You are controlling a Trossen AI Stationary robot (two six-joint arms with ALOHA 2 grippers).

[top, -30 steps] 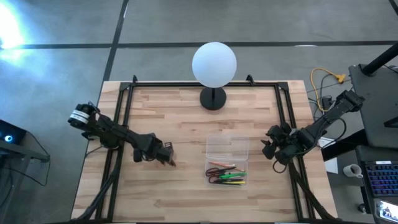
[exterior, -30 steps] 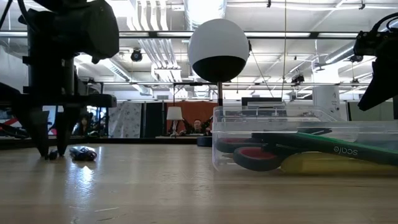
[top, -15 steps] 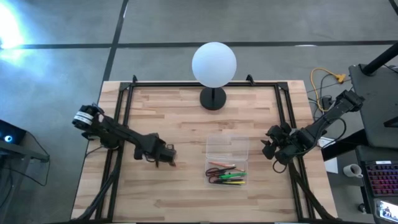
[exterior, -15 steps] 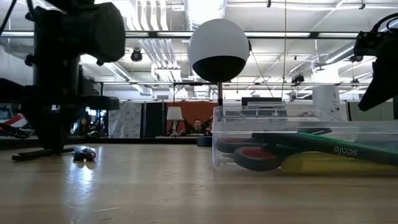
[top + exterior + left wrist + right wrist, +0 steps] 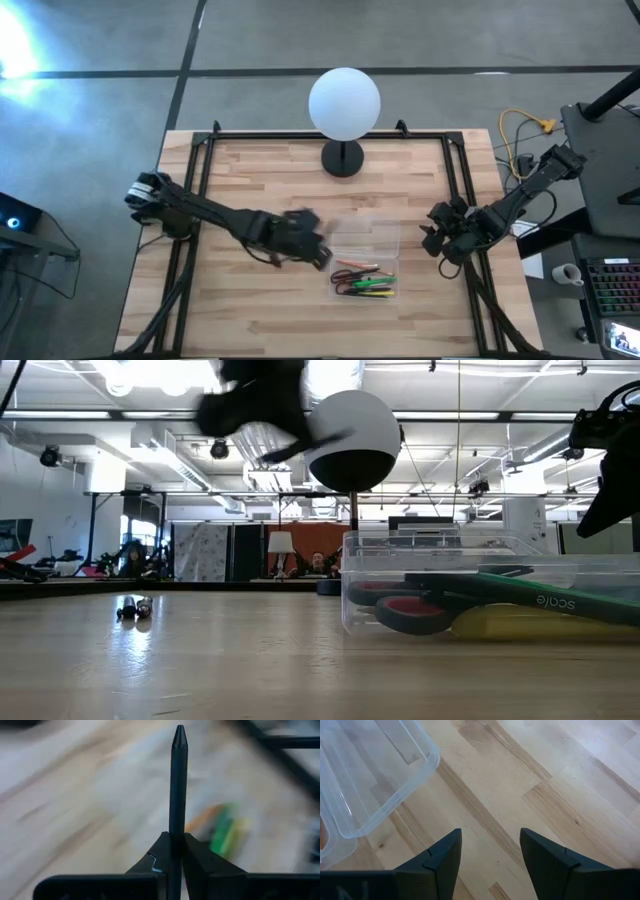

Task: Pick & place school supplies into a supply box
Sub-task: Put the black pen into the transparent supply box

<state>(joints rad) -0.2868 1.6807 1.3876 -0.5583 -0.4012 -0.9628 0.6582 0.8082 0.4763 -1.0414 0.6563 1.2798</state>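
While I watch the left wrist feed, a black pen (image 5: pixel 178 785) stands straight up between the left tool's (image 5: pixel 175 851) fingers, which are pressed against it on both sides, tip pointing away from the camera. From above, the left tool (image 5: pixel 312 250) is blurred just off the supply box's (image 5: pixel 366 238) nine o'clock edge, above the bench (image 5: pixel 260 180).

Inside that clear box lie the stored supplies: red-handled scissors (image 5: pixel 350 267), a green pen (image 5: pixel 378 281) and a yellow one (image 5: pixel 374 292), all bunched at the box's six o'clock end; its twelve o'clock half looks bare. On the low feed I see the scissors (image 5: pixel 400 607) and the green pen (image 5: pixel 545 598) through the box wall (image 5: pixel 440 550).

My right tool (image 5: pixel 437 238) hangs at three o'clock of the box, near the bench edge, its fingers (image 5: pixel 442 857) spread apart with nothing between them and a corner of the box (image 5: pixel 380 780) ahead of it.

A small dark object (image 5: pixel 135 606) rests on the bench far off at the box's nine o'clock on the low feed; I cannot tell what it is. At twelve o'clock stands a white globe lamp (image 5: pixel 344 102).
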